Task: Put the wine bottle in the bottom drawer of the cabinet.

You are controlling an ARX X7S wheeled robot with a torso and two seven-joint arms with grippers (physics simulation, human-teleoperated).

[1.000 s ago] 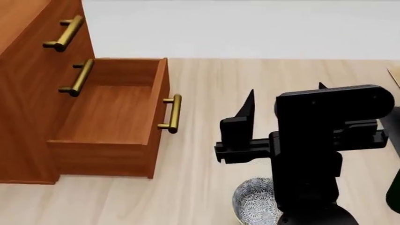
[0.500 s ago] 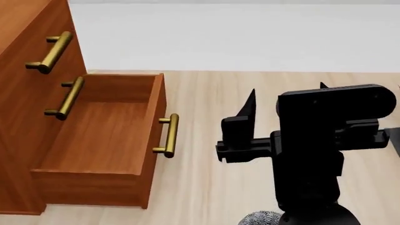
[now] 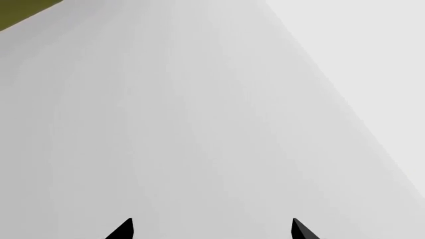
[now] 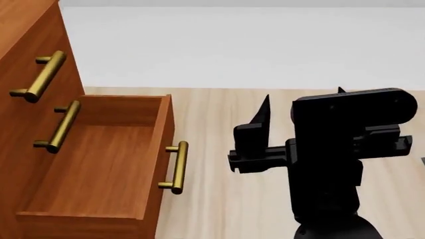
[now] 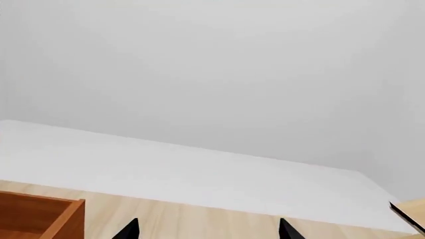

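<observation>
Reddish-brown wood fills the left of the head view: the cabinet point(image 4: 27, 30) stands there, two upper fronts shut, each with a brass bar handle. Bottom drawer point(image 4: 99, 164) is pulled out toward the right, its plain wood floor bare, its own brass handle point(image 4: 174, 167) on the front panel facing right. Pale wood tabletop point(image 4: 219, 199) runs from the drawer rightward, and a white wall rises at the far side. Right of the drawer, apart from its handle, the right gripper point(image 4: 302, 102) sits at the end of a bulky black arm, fingers pointing away from the camera with a wide gap between them, released, nothing between them. Right wrist view agrees: two dark fingertips point(image 5: 127, 230) well apart at the picture's edge, a corner of the open drawer point(image 5: 40, 216) near them, pale tabletop and white wall beyond. Left gripper point(image 3: 211, 230) shows only in the left wrist view, two black tips spread apart, released, against a plain grey surface with an olive patch point(image 3: 23, 11) in one corner. Wine bottle: in none of the three views, so its place cannot be told.
</observation>
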